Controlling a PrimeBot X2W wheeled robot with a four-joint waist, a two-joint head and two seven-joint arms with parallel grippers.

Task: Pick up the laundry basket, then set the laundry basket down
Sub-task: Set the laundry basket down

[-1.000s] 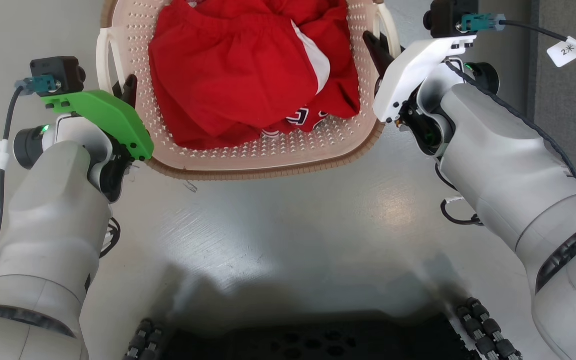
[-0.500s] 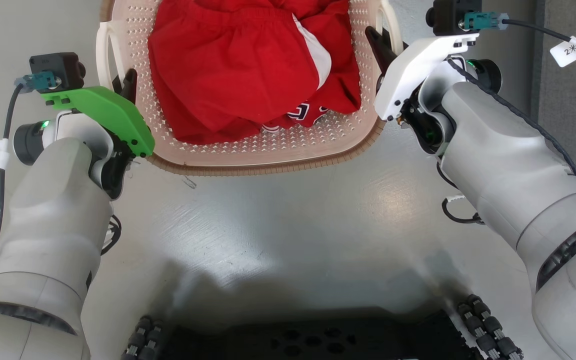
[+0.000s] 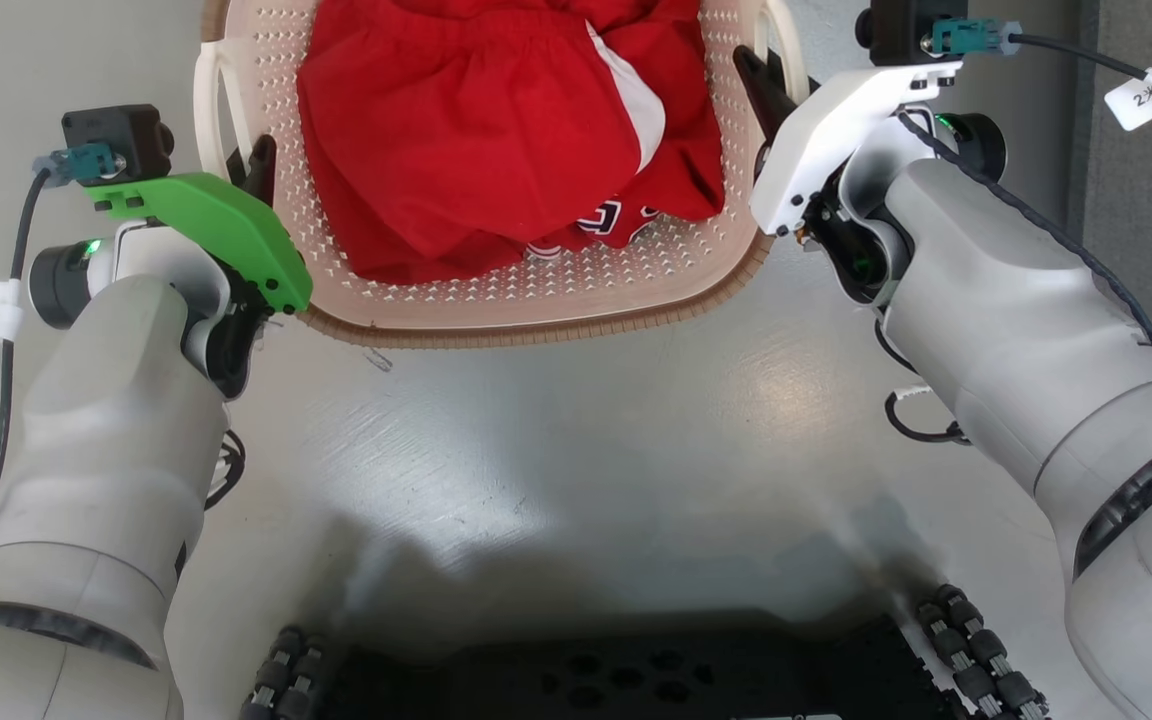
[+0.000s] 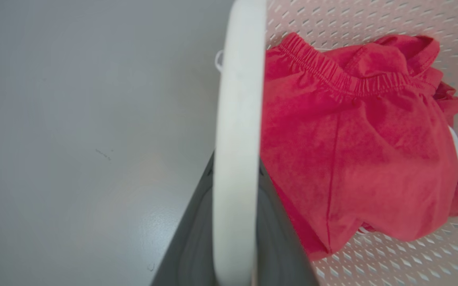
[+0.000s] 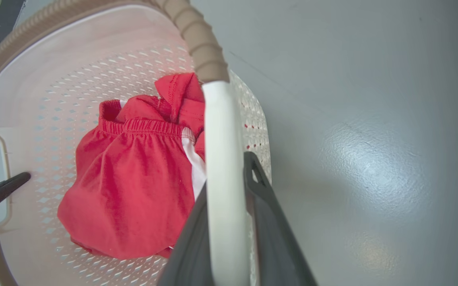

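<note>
Across the last second the head view has slid a touch. The basket point(image 3: 536, 332) sits slightly higher in it, but so does the small scuff point(image 3: 377, 360) on the floor point(image 3: 576, 450) just in front of it, so this looks like the camera moving, not the load. Against that scuff the basket has hardly shifted. It lies on or barely above the floor (I cannot tell which), straight ahead between the 2 arms.

The left claw point(image 3: 248, 165) is clamped on the left handle point(image 4: 237, 119), the white loop running between its 2 dark fingers. The right claw point(image 3: 761, 80) grips the right handle point(image 5: 223, 159) the same way.

The basket is cream plastic with rounded corners, its wall pricked with rows of small holes and edged with a ribbed brown rim point(image 5: 197, 43) like woven cord. Crumpled red clothes point(image 3: 476, 130) with a gathered waistband lie inside. The grey floor is smooth and glossy.
</note>
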